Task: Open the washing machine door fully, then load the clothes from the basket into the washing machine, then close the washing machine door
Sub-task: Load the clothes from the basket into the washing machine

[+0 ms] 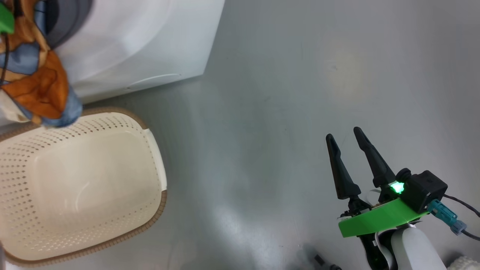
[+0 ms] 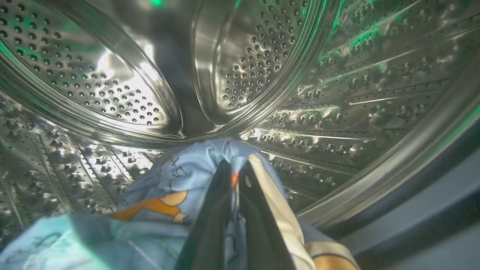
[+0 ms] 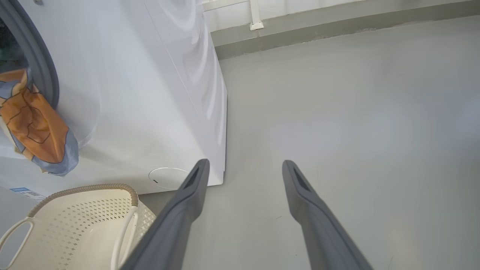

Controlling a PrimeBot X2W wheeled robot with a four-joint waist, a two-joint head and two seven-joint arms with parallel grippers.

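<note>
The left gripper (image 2: 235, 165) is inside the drum (image 2: 112, 86), its fingers pressed together on a fold of the clothes (image 2: 168, 187), pinching the blue fabric just short of the drum's back wall. The load is only partly in. In the right wrist view an orange and blue tail hangs out over the grey gasket (image 3: 41, 71) and down the washer (image 3: 150, 93) front, above the basket (image 1: 150, 150), which is bare inside. The right gripper (image 1: 344, 133) hovers over the floor (image 1: 281, 93) well apart from the machine, fingers spread wide and holding nothing.

The step in hand looks like the drop into the drum, and the tail is what decides whether it goes well. Letting go here would probably leave cloth lying across the gasket, where it could slide back out or be trapped when the machine is shut. It seems better to carry the pinch further back and lower, so the trailing part is dragged over the lip, and to part the fingers only once the fabric rests on the drum's floor. The arm should then back out straight along its fingers, keeping off the perforated wall so no fold snags and follows it. If the tail stays over the gasket, a second pick near that hanging end, pushed inward, should finish the load. The right arm is best kept clear meanwhile.
</note>
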